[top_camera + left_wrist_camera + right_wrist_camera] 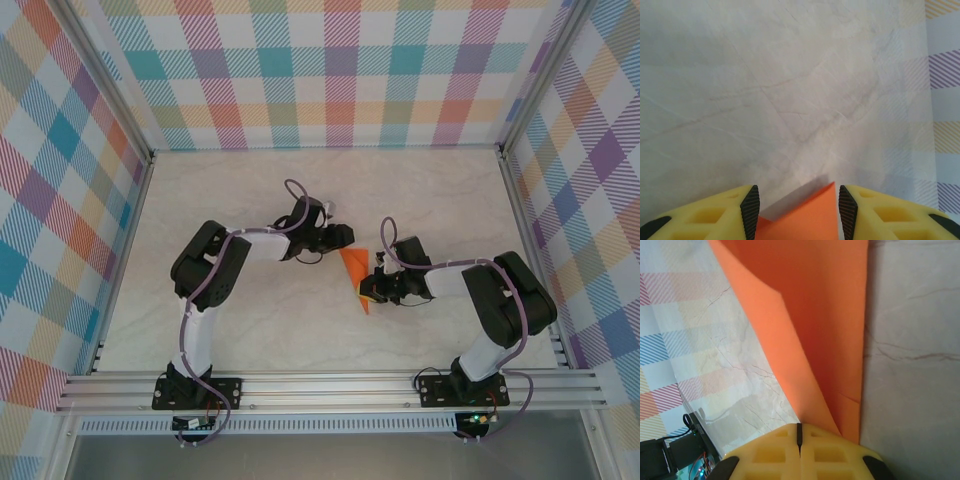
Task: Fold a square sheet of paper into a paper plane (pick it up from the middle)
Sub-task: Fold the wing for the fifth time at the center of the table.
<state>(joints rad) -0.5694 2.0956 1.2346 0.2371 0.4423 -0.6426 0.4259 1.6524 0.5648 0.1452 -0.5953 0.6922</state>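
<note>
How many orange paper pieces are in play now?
1. The folded orange sheet sits centrally, its near end pinched by the right gripper, its far corner between the fingers of the left gripper.

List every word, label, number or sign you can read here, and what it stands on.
None readable.
The orange paper is plain; the yellow fingers, the table and the plaid walls carry no writing.
Any print on the small board at the near edge is too small to read.
</note>
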